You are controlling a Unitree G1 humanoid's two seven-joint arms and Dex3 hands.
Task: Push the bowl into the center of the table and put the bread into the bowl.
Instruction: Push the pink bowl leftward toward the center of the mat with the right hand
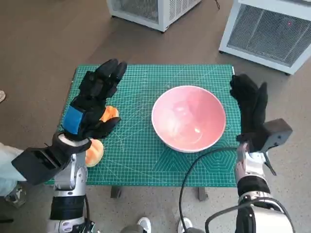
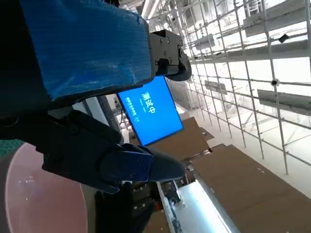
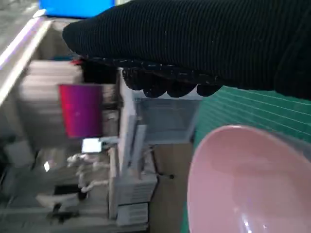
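the wide, shallow pink plastic bowl (image 1: 188, 118) sits on the green gridded cutting mat (image 1: 146, 160) covering the surface, a little right of the middle and near the right edge. the right hand (image 1: 250, 108), in its black knitted glove, stands upright just beside the bowl's right rim, fingers apart and holding nothing; i cannot tell whether it touches the rim. so the bowl lies straight to the left of that palm, which suits a sideways push toward the centre. the two orange-brown bread rolls (image 1: 99, 136) lie at the left edge of the mat, partly hidden beneath the blue-taped black left hand (image 1: 92, 107), which hovers over them with fingers (image 1: 109, 73) spread and empty. that hand is plainly the nearer one for the bread.
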